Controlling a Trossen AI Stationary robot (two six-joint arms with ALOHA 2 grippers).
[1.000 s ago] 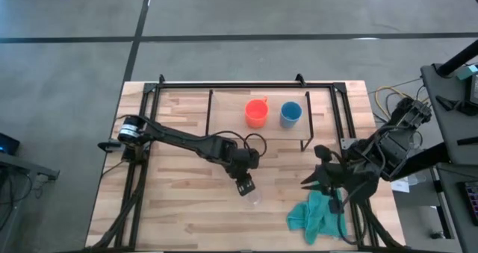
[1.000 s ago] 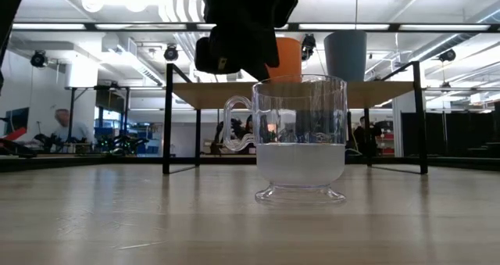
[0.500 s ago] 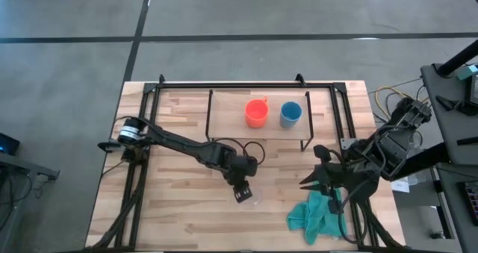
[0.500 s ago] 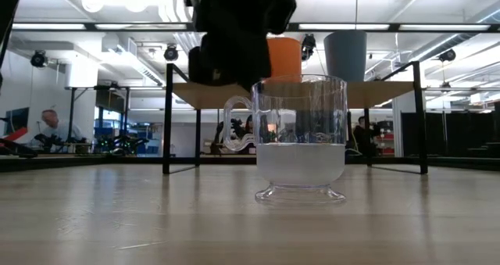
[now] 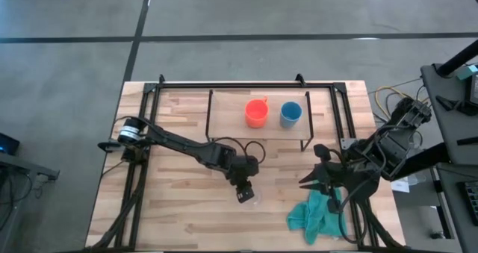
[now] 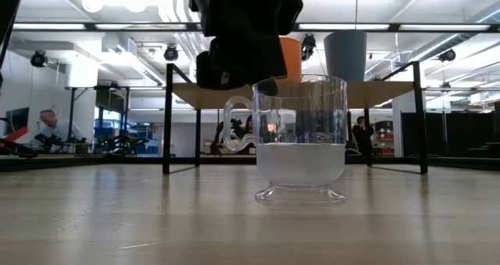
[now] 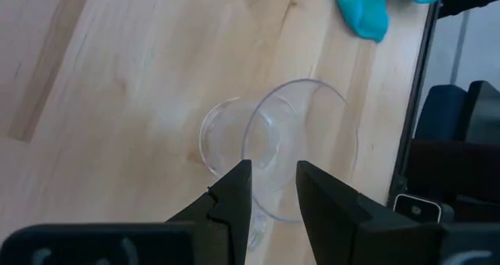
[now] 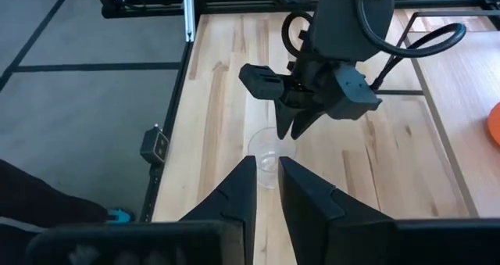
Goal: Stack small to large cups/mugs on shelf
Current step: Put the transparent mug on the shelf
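I've got the left hand hovering right over the clear cup, which stands upright on the table in front of the shelf; the fingers are nearly together and grip nothing, straddling the near rim. I'd lower until one finger sits inside the wall, then pinch gently (thin plastic, likely slippery). The orange cup and blue cup sit side by side on the shelf. The right hand waits, nearly closed and empty, above the teal cloth
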